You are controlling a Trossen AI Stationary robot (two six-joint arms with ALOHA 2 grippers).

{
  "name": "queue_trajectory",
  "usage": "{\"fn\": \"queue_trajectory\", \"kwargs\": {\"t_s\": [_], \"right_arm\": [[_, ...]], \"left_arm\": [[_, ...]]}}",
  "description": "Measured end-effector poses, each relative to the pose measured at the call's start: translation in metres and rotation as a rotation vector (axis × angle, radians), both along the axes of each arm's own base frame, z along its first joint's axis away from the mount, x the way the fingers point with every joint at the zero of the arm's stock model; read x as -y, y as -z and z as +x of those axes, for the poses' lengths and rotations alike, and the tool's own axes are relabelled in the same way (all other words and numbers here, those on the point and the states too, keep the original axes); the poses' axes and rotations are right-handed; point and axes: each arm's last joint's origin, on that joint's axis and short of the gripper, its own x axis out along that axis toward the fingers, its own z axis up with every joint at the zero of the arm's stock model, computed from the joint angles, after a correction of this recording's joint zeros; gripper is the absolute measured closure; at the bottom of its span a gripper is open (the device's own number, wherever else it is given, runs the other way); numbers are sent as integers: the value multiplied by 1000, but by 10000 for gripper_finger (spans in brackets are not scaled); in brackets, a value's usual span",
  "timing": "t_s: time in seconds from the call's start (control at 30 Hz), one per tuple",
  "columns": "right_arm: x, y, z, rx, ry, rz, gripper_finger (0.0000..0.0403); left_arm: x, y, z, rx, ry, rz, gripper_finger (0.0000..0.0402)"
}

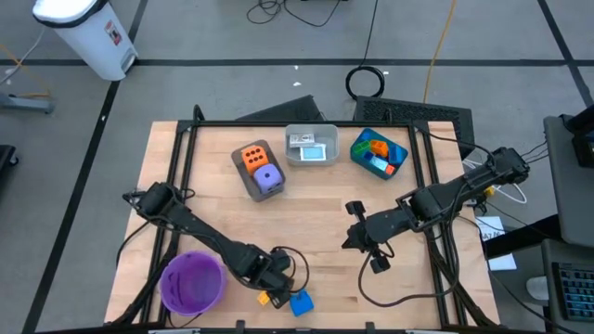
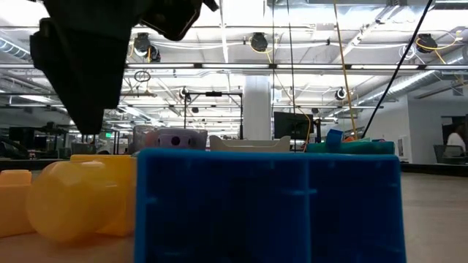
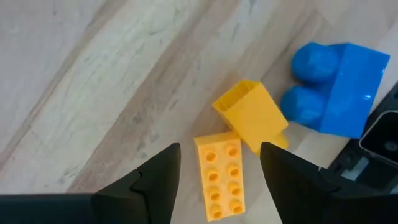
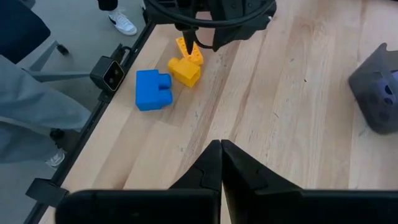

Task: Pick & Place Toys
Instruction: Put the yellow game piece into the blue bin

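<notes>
Three toys lie near the table's front edge: an orange-yellow studded brick, a yellow brick tipped on its side against it, and a blue brick beside them. My left gripper points steeply down over the studded brick and is open. Its fingers stand on either side of the brick, and a gap shows on both sides. In the high view it is just right of the purple bowl. My right gripper is shut on nothing, raised over the table's right middle.
At the far edge stand a grey bin with an orange and a purple die, a white bin and a teal bin with bricks. A small camera sits on the front rail. A person's grey clothing shows past it.
</notes>
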Motion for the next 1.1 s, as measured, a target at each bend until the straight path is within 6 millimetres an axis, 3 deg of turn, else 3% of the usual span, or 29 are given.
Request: {"fn": "queue_trajectory", "kwargs": {"t_s": [0.13, 0.5, 0.7, 1.1], "right_arm": [[0, 0, 0, 1, 1, 0, 403], [0, 0, 0, -3, -2, -5, 403], [1, 0, 0, -5, 0, -6, 403], [1, 2, 0, -6, -5, -12, 403]], "left_arm": [[1, 0, -1, -16, -15, -28, 149], [12, 26, 4, -69, -16, -58, 80], [9, 34, -3, -173, -40, -30, 78], [20, 46, -4, -194, -34, -58, 78]]}}
